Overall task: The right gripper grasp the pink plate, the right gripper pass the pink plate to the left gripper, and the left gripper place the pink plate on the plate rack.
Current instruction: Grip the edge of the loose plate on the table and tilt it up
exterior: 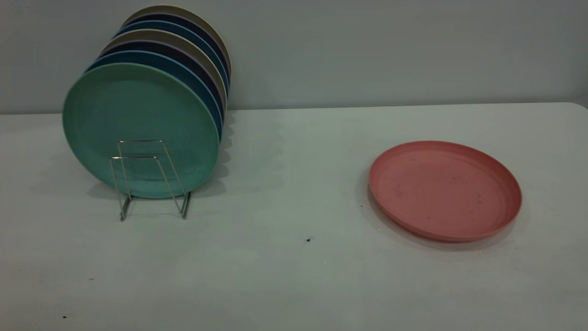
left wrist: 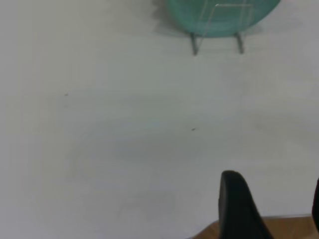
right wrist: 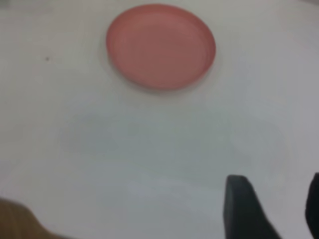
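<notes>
At the lower right of the right wrist view, the right tool (right wrist: 271, 209) hangs above the bare worktop (right wrist: 149, 164) with its two dark fingers spread apart and nothing between them, well short of the pink plate (right wrist: 160, 46), which lies flat in the upper middle of that frame. The left tool (left wrist: 271, 209) shows the same way at the lower right of its own wrist view, fingers apart and empty, with the plate rack (left wrist: 217, 35) far off at the top edge. Neither arm appears in the exterior view. There the pink plate (exterior: 444, 189) sits face up in the right half of the frame, well apart from the plate rack (exterior: 148, 179) at left, whose front wire loops stand free ahead of a teal-green plate (exterior: 140, 130) and a row of darker plates (exterior: 183, 55) upright behind it. No step of the task looks begun. The plate appears light, stiff and matte, probably plastic, so it should not crack under a firm pinch, though its smooth surface may slip. Lying flat, it offers only the low raised rim; the near edge seems the likeliest place to take hold, one finger over the lip and one under.
</notes>
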Controlling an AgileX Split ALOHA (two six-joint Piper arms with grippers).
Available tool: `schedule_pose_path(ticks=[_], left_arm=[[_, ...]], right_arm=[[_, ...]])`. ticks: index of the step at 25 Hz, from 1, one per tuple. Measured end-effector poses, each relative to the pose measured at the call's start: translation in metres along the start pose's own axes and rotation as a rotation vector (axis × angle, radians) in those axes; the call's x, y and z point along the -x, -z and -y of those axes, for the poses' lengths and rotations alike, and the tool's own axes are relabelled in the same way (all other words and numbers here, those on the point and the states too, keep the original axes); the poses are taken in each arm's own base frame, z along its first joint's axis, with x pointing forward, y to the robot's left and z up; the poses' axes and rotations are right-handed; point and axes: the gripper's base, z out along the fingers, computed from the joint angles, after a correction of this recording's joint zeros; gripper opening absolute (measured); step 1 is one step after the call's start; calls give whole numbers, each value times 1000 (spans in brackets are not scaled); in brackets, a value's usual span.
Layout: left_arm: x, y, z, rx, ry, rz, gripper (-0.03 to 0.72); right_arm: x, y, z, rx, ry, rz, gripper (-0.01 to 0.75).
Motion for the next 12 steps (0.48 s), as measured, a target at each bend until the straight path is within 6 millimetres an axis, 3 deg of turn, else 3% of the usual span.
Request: schedule_pose_path(ticks=[5, 12], left_arm=[[26, -26, 10, -128, -5, -151, 394], [60, -68, 26, -346, -59, -222, 394]], right_arm=[[24, -15, 3, 19, -23, 45, 457], [45, -62, 6, 97, -46, -118, 479]])
